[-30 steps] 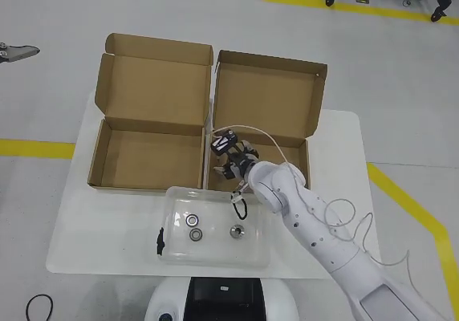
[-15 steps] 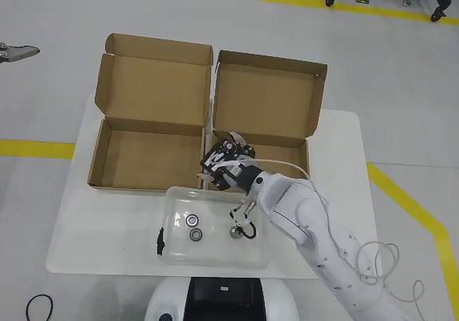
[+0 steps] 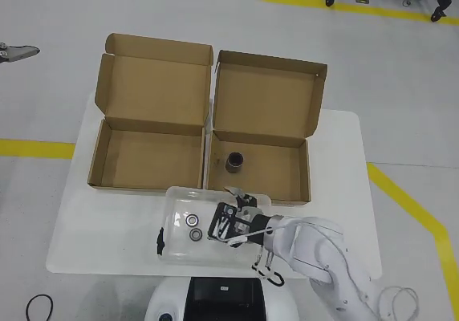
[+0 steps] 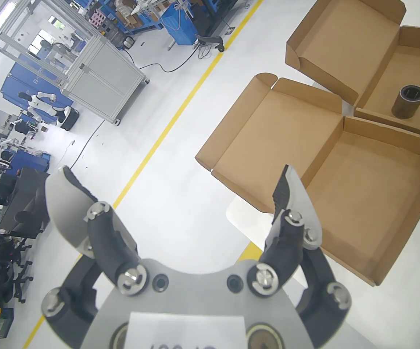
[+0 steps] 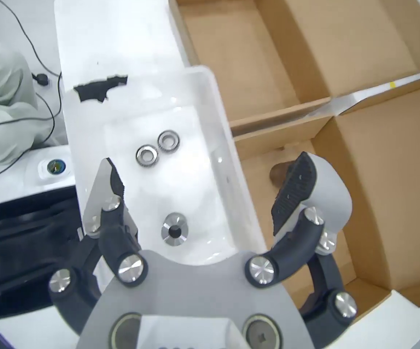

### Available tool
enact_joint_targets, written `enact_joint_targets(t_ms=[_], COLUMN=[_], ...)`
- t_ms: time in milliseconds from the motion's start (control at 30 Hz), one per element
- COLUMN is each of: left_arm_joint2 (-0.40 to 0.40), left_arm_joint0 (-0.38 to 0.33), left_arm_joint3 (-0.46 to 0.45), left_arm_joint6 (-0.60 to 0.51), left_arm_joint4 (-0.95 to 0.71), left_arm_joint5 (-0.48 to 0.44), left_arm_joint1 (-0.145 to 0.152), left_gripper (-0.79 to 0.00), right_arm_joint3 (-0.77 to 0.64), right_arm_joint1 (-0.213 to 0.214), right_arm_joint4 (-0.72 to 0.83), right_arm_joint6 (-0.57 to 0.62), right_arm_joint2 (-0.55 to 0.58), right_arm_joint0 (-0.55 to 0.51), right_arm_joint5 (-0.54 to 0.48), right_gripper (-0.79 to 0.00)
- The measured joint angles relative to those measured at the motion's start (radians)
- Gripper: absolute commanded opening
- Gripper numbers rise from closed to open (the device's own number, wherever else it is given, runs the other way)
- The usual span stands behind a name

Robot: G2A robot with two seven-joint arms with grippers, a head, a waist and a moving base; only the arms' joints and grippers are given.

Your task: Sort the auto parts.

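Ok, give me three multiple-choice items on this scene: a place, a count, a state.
1. The dark cylinder is: A in the clear tray; B in the right-hand cardboard box; C in the right end effector.
2. Metal parts in the clear tray: A one; B two; C three.
3. The right end effector is: A open and empty; B shut on a part; C shut and empty.
Answers: 1 B, it sits on that box's floor; 2 C, two rings and one cone-shaped piece lie there; 3 A, its jaws stand apart with nothing between them.
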Motion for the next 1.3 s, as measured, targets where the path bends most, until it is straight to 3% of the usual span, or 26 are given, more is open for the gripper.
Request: enact_joint_targets(t_ms=[267,367,400,500,767,900,1067,1300], left_arm_joint2=[0.000,0.000,0.000,0.000,0.000,0.000,0.000,0.000], left_arm_joint0=[0.000,0.000,0.000,0.000,0.000,0.000,0.000,0.000], left_arm_joint3=[0.000,0.000,0.000,0.000,0.000,0.000,0.000,0.000], left_arm_joint6=[0.000,0.000,0.000,0.000,0.000,0.000,0.000,0.000], left_arm_joint4=[0.000,0.000,0.000,0.000,0.000,0.000,0.000,0.000], left_arm_joint5=[0.000,0.000,0.000,0.000,0.000,0.000,0.000,0.000], left_arm_joint1=[0.000,0.000,0.000,0.000,0.000,0.000,0.000,0.000], left_gripper=[0.000,0.000,0.000,0.000,0.000,0.000,0.000,0.000], right_arm_joint3=[0.052,0.078,0.086,0.121,0.196,0.207,0.230,0.286], right_arm_joint1=[0.020,0.024,0.025,0.025,0.020,0.020,0.017,0.015], right_arm_joint4=[-0.060,-0.083,-0.084,-0.082,0.018,0.047,0.060,0.079], right_arm_joint6=[-0.097,-0.089,-0.083,-0.025,0.081,0.145,0.220,0.249], right_arm_joint2=[0.003,-0.006,-0.010,-0.025,-0.038,-0.052,-0.087,-0.108], right_arm_joint0=[-0.039,-0.037,-0.033,-0.015,0.039,0.058,0.090,0.121], right_arm_joint5=[-0.067,-0.074,-0.077,-0.072,-0.016,-0.009,0.011,0.041], right_gripper=[-0.018,-0.065,-0.046,-0.012,-0.031,-0.058,-0.172,-0.166])
